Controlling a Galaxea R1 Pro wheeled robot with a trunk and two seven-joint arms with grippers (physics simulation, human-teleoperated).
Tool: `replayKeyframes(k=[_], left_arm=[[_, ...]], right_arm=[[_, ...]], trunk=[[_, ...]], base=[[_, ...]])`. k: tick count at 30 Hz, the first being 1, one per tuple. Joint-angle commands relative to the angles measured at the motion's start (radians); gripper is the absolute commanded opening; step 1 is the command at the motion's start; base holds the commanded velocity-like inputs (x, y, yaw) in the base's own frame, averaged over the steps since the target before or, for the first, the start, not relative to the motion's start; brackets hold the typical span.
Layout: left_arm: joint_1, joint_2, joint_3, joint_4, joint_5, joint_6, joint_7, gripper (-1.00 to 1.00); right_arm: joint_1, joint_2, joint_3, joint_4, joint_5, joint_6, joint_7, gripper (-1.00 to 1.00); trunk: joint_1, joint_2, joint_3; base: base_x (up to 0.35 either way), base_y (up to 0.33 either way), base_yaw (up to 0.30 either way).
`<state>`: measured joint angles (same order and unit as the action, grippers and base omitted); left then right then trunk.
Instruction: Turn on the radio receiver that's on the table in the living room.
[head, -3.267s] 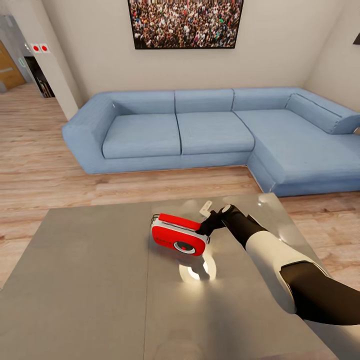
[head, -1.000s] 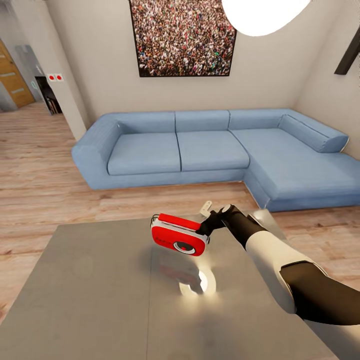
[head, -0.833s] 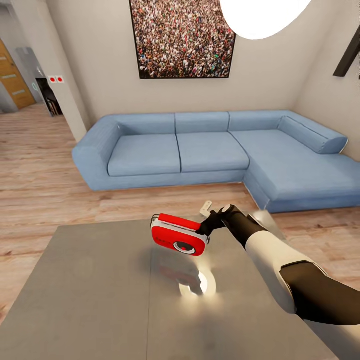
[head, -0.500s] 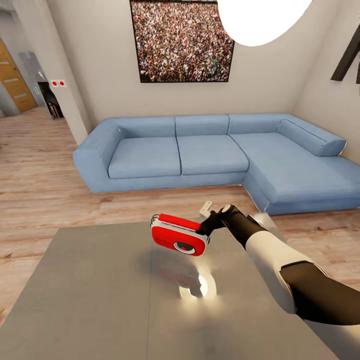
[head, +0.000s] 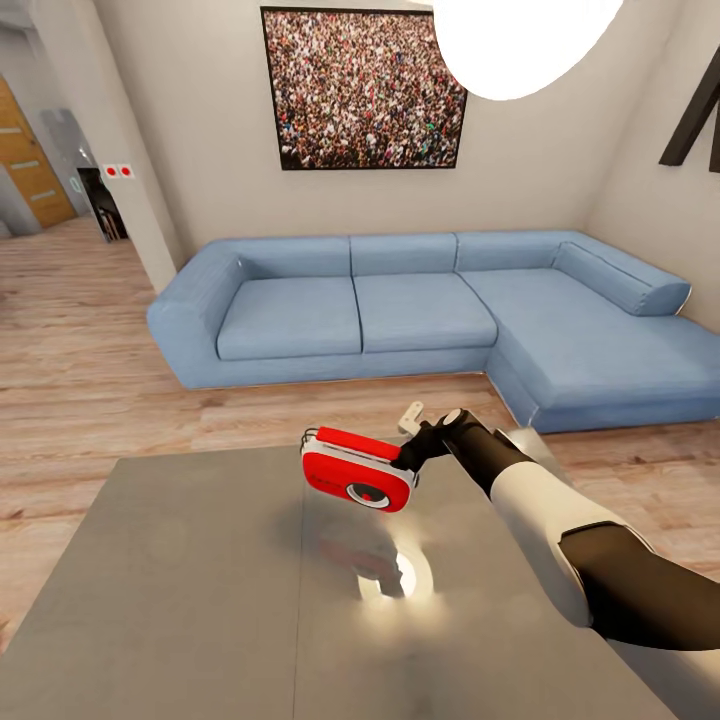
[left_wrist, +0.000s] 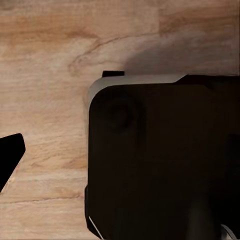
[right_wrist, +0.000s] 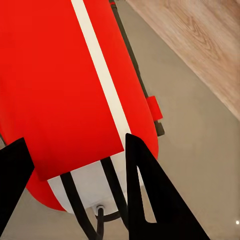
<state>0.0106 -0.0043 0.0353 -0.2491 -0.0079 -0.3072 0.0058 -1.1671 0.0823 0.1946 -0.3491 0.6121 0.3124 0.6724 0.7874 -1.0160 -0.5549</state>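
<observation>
From the head camera I see the radio receiver (head: 358, 477) held up above the table (head: 180, 590), its red reflection showing in the glossy grey top right below it beside a bright glare spot. My right gripper (head: 408, 452) has it by its right-hand end, the dark wrist and white forearm reaching in from the lower right. The round dial faces me, the radio tilting down toward its right end. Beyond the table lies the living room (head: 90, 330) with its light plank floor, the blue sofa (head: 420, 310) running along the wall and turning down the right side, the crowd picture (head: 362, 88) above it and the white pendant lamp (head: 520, 40) at the top. On the left wrist camera I look down at wood planks and a big dark rounded housing (left_wrist: 165, 160); one black fingertip (left_wrist: 9, 159) pokes in at the edge, and I cannot tell whether the left gripper is open or closed. On the right wrist camera the red body (right_wrist: 70, 85) with its white stripe sits between the two black fingers (right_wrist: 150, 195), clamped on the radio's end, grey tabletop and floor beyond.
</observation>
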Motion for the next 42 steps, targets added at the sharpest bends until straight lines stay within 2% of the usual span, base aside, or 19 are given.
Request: replayKeyframes(k=[1,2,8,11,14,16,19,22,24,26,27,29,31,33,36,39,42], left_arm=[[0.0,0.0,0.0,-0.014,0.0,0.003,0.0,1.0],[0.0,0.0,0.0,-0.041,-0.001,0.012,-0.001,-1.0],[0.0,0.004,0.0,-0.216,0.003,0.136,0.002,-1.0],[0.0,0.018,0.007,-0.282,0.008,0.158,0.017,-1.0],[0.0,0.027,0.03,-0.321,0.022,0.167,0.054,-1.0],[0.0,0.025,0.039,-0.418,0.035,0.226,0.069,-1.0],[0.0,0.015,0.039,-0.578,0.041,0.386,0.068,-1.0],[0.0,-0.022,0.038,-0.775,0.042,0.534,0.058,-1.0],[0.0,-0.062,0.032,-0.903,0.04,0.607,0.05,-1.0],[-0.001,-0.109,0.008,-1.004,0.038,0.678,0.044,-1.0],[-0.009,-0.141,-0.024,-1.05,0.037,0.72,0.041,-1.0],[-0.03,-0.168,-0.06,-1.073,0.035,0.744,0.039,-1.0],[-0.064,-0.17,-0.102,-1.085,0.034,0.758,0.039,-1.0],[-0.084,-0.17,-0.129,-1.095,0.033,0.757,0.038,-1.0],[-0.123,-0.17,-0.146,-1.103,0.034,0.728,0.035,-1.0],[-0.14,-0.17,-0.154,-1.1,0.034,0.713,0.029,-1.0],[-0.143,-0.17,-0.183,-1.102,0.034,0.715,0.018,-1.0]], right_arm=[[0.0,0.0,-0.003,-0.001,-0.006,0.0,0.0,-1.0],[0.0,0.0,-0.003,-0.001,-0.011,0.001,0.0,-1.0],[0.0,0.0,-0.002,-0.001,-0.095,0.006,-0.005,-1.0],[0.0,0.001,-0.002,-0.001,-0.108,0.006,-0.006,-1.0],[0.0,0.001,-0.003,-0.001,-0.112,0.007,-0.006,-1.0],[0.0,0.001,-0.003,-0.001,-0.115,0.007,-0.004,-1.0],[0.0,0.001,-0.003,-0.001,-0.117,0.007,-0.002,-1.0],[0.0,0.001,-0.003,0.001,-0.12,0.007,-0.001,-1.0],[0.0,0.001,-0.003,0.004,-0.124,0.008,-0.001,-1.0],[0.0,0.0,-0.003,0.016,-0.126,0.008,0.002,-1.0],[0.0,0.0,-0.003,0.029,-0.127,0.008,0.005,-1.0],[0.0,0.0,-0.003,0.043,-0.127,0.008,0.02,-1.0],[0.0,0.0,-0.004,0.058,-0.128,0.008,0.062,-1.0],[0.0,0.0,-0.005,0.066,-0.13,0.009,0.13,-1.0],[0.0,-0.002,-0.007,0.078,-0.139,0.019,0.238,-1.0],[0.0,-0.002,-0.029,0.089,-0.141,0.025,0.272,-1.0],[0.0,-0.003,-0.049,0.096,-0.142,0.026,0.333,-1.0]], trunk=[[0.0,0.0,0.0],[0.0,0.0,0.0],[0.0,0.0,0.0],[0.0,0.0,0.0],[0.0,0.0,0.0],[0.0,0.0,0.0],[0.0,0.0,0.0],[0.0,0.0,0.0],[0.0,0.0,0.0],[0.0,0.0,0.0],[0.0,0.0,0.0],[0.0,0.0,0.0],[0.0,0.0,0.0],[0.0,0.0,0.0],[0.0,0.0,0.0],[0.0,0.0,0.0],[0.0,0.0,0.0]], base=[[0.0,0.0,0.0],[0.0,0.0,0.0],[0.0,0.0,0.0],[0.0,0.0,0.0],[0.0,0.0,0.0],[0.0,0.0,0.0],[0.0,0.0,0.0],[0.0,0.0,0.0],[0.0,0.0,0.0],[0.0,0.0,0.0],[0.0,0.0,0.0],[0.0,0.0,0.0],[0.0,0.0,0.0],[0.0,0.0,0.0],[0.0,0.0,0.0],[0.0,0.0,0.0],[0.0,0.0,0.0]])
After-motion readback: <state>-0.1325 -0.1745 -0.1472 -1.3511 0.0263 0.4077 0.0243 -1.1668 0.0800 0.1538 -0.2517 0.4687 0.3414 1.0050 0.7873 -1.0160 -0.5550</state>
